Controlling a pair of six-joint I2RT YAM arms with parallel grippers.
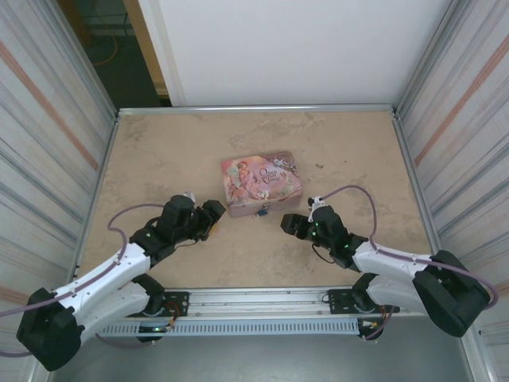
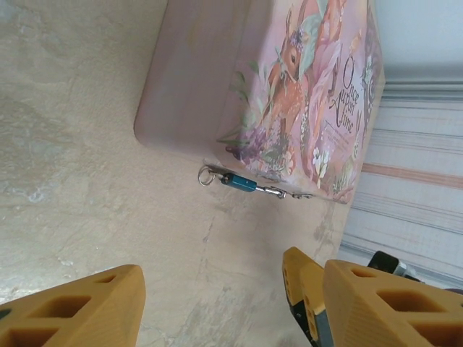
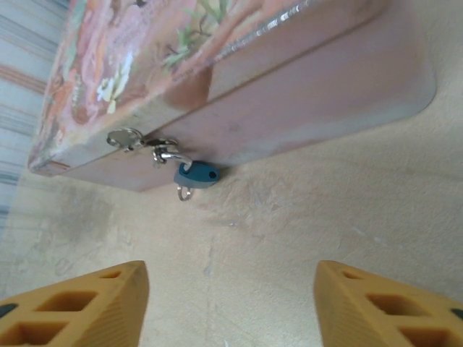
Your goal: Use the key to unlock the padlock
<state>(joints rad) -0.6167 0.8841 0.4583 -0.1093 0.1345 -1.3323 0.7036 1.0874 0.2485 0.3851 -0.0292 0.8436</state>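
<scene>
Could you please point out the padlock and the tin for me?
padlock [image 3: 197, 175]: right wrist view, on its blue body.
tin [image 1: 261, 181]: top external view, on its illustrated lid.

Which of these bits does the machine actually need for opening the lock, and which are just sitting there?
For the job: padlock; small ring at its end, perhaps the key; left end effector and right end effector, both open.
Just there: pink tin, which the padlock hangs on; table.
</scene>
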